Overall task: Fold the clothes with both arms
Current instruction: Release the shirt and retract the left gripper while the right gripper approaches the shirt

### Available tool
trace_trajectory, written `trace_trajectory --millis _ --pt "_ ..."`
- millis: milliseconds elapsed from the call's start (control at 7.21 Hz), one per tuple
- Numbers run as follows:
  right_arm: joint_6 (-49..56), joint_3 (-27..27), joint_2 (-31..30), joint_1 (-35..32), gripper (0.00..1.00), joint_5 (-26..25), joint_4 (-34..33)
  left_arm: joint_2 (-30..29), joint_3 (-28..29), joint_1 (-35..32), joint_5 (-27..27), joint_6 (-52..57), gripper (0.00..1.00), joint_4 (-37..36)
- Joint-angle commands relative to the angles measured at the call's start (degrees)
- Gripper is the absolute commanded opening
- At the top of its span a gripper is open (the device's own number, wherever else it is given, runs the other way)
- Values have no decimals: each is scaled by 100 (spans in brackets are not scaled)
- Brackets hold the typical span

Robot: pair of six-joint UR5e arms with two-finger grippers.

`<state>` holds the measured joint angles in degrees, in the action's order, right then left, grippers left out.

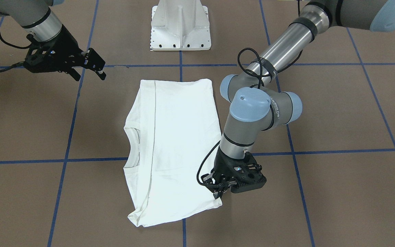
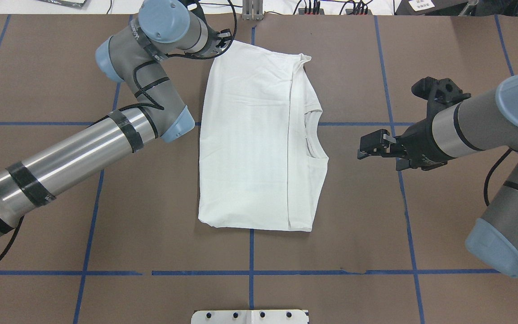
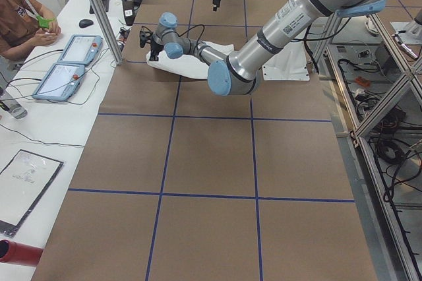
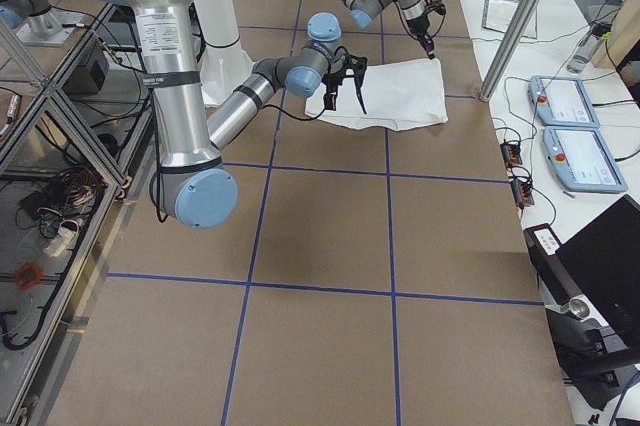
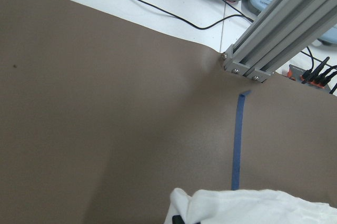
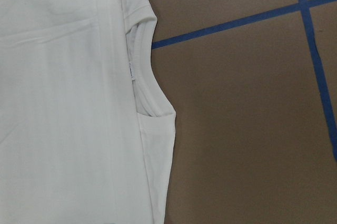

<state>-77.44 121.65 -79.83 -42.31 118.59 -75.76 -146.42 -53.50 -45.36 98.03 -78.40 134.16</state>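
Note:
The white shirt [image 1: 177,144] [image 2: 254,135] lies folded into a long rectangle mid-table. Its ribbed collar [image 2: 310,139] [image 6: 139,77] faces my right arm's side. My left gripper [image 1: 219,193] [image 2: 222,38] [image 4: 430,46] points down at the shirt's far corner on my left, shut on that corner. Bunched white cloth [image 5: 253,208] fills the bottom right of the left wrist view and the fingertips just show. My right gripper [image 1: 90,77] [image 2: 362,150] [image 4: 345,104] hovers open and empty above bare table, a short way off the collar edge.
The white pedestal base [image 1: 180,31] [image 2: 250,317] stands at the robot's edge. Blue tape lines cross the brown tabletop [image 2: 151,202]. An aluminium post [image 5: 279,29] and two teach pendants [image 3: 66,63] sit beyond the far edge, where a person [image 3: 20,17] is seated.

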Motion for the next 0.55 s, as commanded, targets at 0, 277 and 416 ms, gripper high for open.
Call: trace_trajectory --millis 0,277,416 --pt "9 -54 64 13 100 -134 0 -1 59 -25 -38 1 100 128" --pt "157 -167 204 48 100 -169 -44 -1 25 -288 371 140 100 85" --pt "307 -386 431 100 100 -187 -87 269 -202 -394 862 159 100 6"
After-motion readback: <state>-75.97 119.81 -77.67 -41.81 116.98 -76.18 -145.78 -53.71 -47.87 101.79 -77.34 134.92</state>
